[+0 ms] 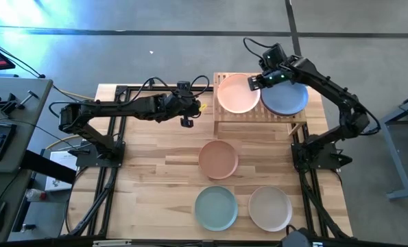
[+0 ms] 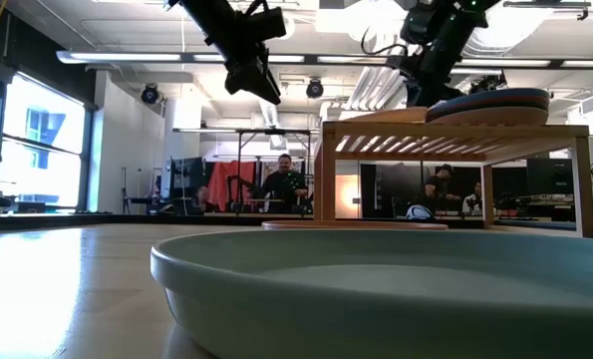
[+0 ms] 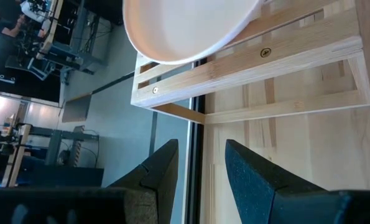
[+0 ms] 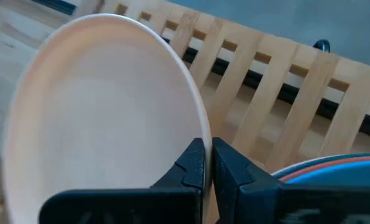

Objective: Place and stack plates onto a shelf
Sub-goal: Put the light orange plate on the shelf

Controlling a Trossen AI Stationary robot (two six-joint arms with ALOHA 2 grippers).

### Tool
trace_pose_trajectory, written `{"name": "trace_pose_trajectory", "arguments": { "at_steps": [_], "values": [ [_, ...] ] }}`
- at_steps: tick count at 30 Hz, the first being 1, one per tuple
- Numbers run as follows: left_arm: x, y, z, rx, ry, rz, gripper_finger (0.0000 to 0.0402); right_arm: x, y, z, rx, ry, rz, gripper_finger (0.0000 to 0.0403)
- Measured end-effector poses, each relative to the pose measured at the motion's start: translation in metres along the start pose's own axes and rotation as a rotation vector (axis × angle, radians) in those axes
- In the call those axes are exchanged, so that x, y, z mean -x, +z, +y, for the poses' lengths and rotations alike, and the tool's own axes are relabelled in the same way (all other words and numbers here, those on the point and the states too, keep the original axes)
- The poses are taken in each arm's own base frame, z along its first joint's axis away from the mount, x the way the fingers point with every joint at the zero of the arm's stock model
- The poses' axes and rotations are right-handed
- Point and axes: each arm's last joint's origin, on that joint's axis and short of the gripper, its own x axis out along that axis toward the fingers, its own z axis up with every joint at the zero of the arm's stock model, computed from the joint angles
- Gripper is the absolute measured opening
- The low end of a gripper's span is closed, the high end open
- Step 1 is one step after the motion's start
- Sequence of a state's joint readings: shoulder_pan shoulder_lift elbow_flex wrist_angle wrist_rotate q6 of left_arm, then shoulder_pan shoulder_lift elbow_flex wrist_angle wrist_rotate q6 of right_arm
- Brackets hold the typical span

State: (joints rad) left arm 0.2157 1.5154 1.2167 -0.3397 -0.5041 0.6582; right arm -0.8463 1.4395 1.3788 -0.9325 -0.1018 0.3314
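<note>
midway through, the shelf (image 1: 258,116) holds a pale pink plate (image 1: 237,94) and a blue-topped stack (image 1: 286,99). the right gripper (image 1: 257,81), clenched, grips the pink plate's rim. the left gripper (image 1: 187,122) hangs released beside the shelf. salmon (image 1: 218,158), mint (image 1: 216,208) and beige (image 1: 270,208) plates wait on the table (image 1: 149,192).

You have the shelf (image 1: 258,110) at the table's (image 1: 149,178) far edge, with a single plate and a plate stack on it side by side, plate left and stack right. One plate (image 1: 218,159) lies before the shelf; two more plates (image 1: 216,208) (image 1: 270,208) sit side by side at the near edge.
</note>
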Motion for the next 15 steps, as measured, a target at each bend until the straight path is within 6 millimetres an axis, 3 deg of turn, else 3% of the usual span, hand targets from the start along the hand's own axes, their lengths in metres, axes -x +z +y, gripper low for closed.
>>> {"name": "trace_pose_trajectory", "arguments": {
  "at_steps": [6,15],
  "values": [
    [0.000,0.000,0.000,0.000,0.000,0.000,0.0122,-0.015,0.002,0.000,-0.001,0.002,0.040,0.0001],
    [0.000,0.000,0.000,0.000,0.000,0.000,0.0122,-0.015,0.004,0.001,-0.008,0.022,0.027,0.0003]
  ]
}}
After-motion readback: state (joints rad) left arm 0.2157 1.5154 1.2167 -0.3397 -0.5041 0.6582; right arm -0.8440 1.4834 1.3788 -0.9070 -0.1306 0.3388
